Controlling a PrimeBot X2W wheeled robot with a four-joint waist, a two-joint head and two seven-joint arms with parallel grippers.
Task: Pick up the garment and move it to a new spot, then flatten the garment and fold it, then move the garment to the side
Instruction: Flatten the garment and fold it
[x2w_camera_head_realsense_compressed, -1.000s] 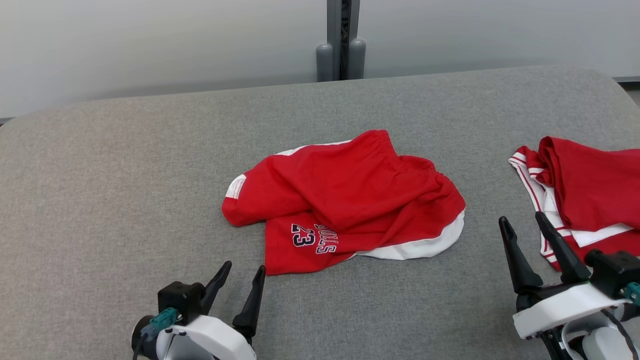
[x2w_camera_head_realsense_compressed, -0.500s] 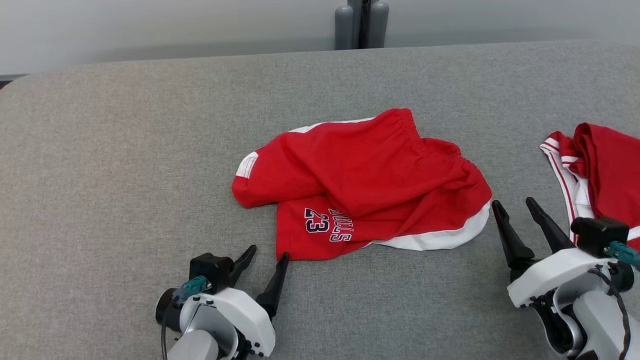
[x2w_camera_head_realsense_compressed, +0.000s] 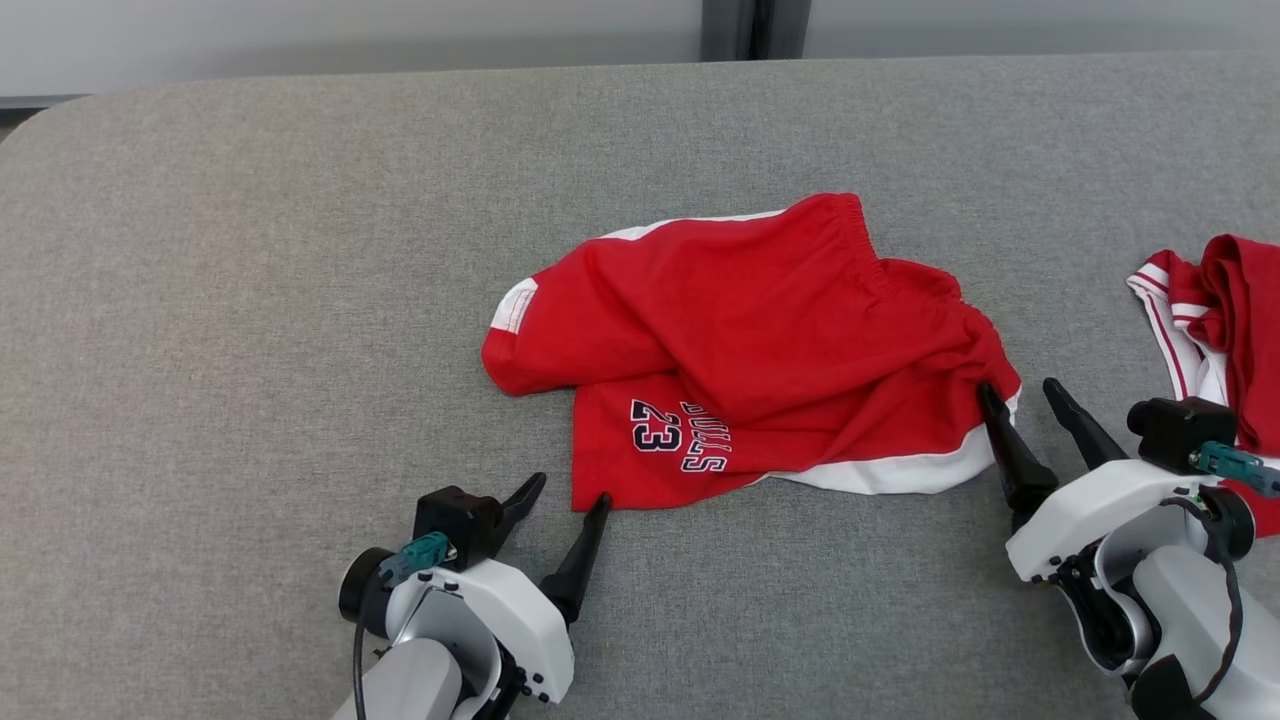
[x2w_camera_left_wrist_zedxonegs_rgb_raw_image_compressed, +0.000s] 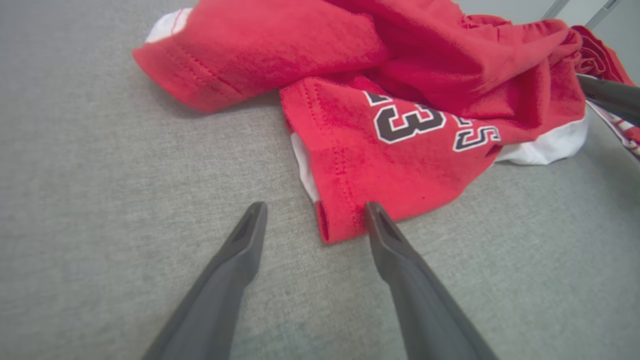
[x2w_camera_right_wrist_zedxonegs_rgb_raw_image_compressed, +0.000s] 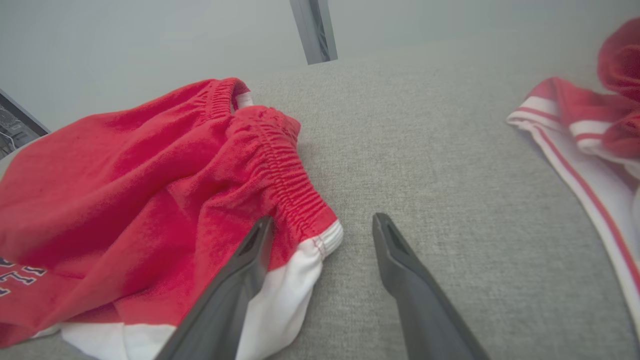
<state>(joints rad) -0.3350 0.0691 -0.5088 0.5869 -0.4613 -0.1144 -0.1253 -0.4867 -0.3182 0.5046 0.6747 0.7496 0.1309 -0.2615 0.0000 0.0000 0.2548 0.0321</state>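
Observation:
The garment (x2w_camera_head_realsense_compressed: 760, 340) is a crumpled pair of red shorts with white trim, an elastic waistband and a dark "23" print, lying mid-table. My left gripper (x2w_camera_head_realsense_compressed: 568, 490) is open at its near-left hem corner; in the left wrist view that corner (x2w_camera_left_wrist_zedxonegs_rgb_raw_image_compressed: 340, 220) lies between the two fingers, the right finger against it. My right gripper (x2w_camera_head_realsense_compressed: 1020, 395) is open at the garment's right edge. In the right wrist view the garment's waistband end and white trim (x2w_camera_right_wrist_zedxonegs_rgb_raw_image_compressed: 305, 225) sit between the fingers, with the left finger lying over the cloth. Nothing is gripped.
A second red garment with white stripes (x2w_camera_head_realsense_compressed: 1215, 320) lies at the table's right edge, just right of my right gripper. The grey fabric-covered table (x2w_camera_head_realsense_compressed: 250, 300) spreads wide on the left and far side. A grey post (x2w_camera_head_realsense_compressed: 750, 25) stands behind the table.
The head camera has tilted down and shifted, so the whole scene sits differently. Both grippers, still open, have closed in on the garment, the left to the hem corner, the right to the right edge.

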